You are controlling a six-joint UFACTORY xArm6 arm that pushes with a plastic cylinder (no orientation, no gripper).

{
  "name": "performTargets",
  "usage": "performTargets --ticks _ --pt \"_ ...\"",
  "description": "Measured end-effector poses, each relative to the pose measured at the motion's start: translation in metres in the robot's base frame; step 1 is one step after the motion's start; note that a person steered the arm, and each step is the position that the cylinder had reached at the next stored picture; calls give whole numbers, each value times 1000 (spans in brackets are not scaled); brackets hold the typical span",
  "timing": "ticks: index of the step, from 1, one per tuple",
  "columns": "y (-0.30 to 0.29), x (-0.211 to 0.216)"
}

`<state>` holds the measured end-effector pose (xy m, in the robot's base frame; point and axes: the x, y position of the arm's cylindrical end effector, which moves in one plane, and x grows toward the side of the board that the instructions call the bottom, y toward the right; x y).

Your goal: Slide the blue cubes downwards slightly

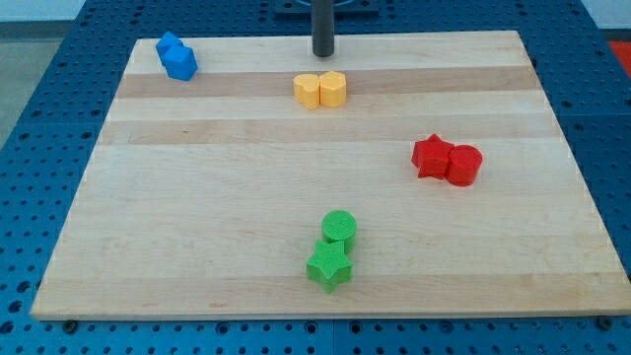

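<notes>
So from my remote seat here's the setup: the wooden bench [197, 197] sits on a blue pegboard surface [39, 118], and my tip [323, 53] is parked up at the view's top edge, roughly centre, just above the yellow pair. There's no gripper on this arm, only the dark rod, so nothing to report as open or closed. The blue cubes [177, 57] are tucked in the top-left corner of the bench, two blocks touching each other, well apart from my tip and off to its left. Just below my tip sit two yellow blocks [321, 90] side by side and touching; I can't make out their exact shapes. Over on the view's right, about mid-height, a red star [431, 157] touches a red cylinder [464, 165]. Near the bottom centre a green cylinder [339, 228] sits right against a green star [329, 266] below it. My tip isn't touching any block
</notes>
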<state>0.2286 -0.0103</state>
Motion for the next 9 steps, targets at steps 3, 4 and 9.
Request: performTargets --ticks 3,4,9 --pt "-143 108" --pt "-209 115" --pt "-237 -36"
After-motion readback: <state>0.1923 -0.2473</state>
